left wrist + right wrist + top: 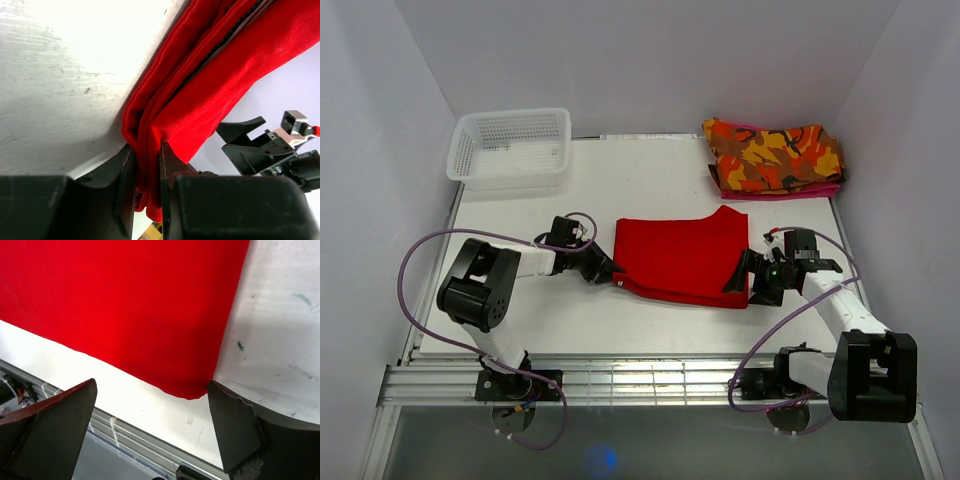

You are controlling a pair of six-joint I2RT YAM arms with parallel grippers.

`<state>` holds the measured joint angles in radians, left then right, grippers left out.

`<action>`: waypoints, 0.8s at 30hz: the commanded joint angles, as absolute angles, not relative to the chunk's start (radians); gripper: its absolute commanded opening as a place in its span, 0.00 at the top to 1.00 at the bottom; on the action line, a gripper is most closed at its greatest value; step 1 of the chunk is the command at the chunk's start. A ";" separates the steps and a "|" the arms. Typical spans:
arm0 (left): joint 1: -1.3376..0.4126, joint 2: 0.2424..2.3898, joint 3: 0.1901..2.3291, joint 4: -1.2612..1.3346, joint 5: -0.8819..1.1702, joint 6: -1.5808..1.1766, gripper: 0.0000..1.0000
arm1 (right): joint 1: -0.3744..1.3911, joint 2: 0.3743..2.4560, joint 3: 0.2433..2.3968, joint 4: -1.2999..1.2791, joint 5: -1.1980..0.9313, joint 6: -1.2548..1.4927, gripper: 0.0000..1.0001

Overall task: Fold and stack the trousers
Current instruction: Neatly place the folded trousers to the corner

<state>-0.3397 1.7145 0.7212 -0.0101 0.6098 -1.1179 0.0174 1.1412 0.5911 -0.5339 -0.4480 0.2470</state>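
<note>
The bright red trousers [680, 260] lie folded into a rough rectangle in the middle of the white table. My left gripper [603, 272] is at their left edge, and in the left wrist view its jaws [148, 165] pinch a bunched fold of the red cloth [210, 75]. My right gripper [745, 272] sits at the trousers' right front corner. In the right wrist view it [151, 385] stands wide open, with the corner of the red cloth [125, 305] just ahead of the fingertips and nothing between them.
A white mesh basket [510, 148] stands at the back left. A folded orange-red-yellow camouflage garment [775, 157] lies at the back right. The metal rail [650, 380] of the table's front edge runs close below my right gripper.
</note>
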 commanded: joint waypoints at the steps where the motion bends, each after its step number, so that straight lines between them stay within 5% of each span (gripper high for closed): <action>1: -0.345 1.695 0.721 -0.051 0.583 -1.095 1.00 | 0.012 1.126 0.548 -0.525 -0.508 0.287 0.04; 14: -0.345 1.697 0.724 -0.040 0.598 -1.091 1.00 | -0.087 1.200 0.512 -0.500 -0.404 0.339 0.07; 24: -0.345 1.713 0.742 -0.040 0.606 -1.086 1.00 | -0.089 1.226 0.454 -0.380 -0.425 0.348 0.41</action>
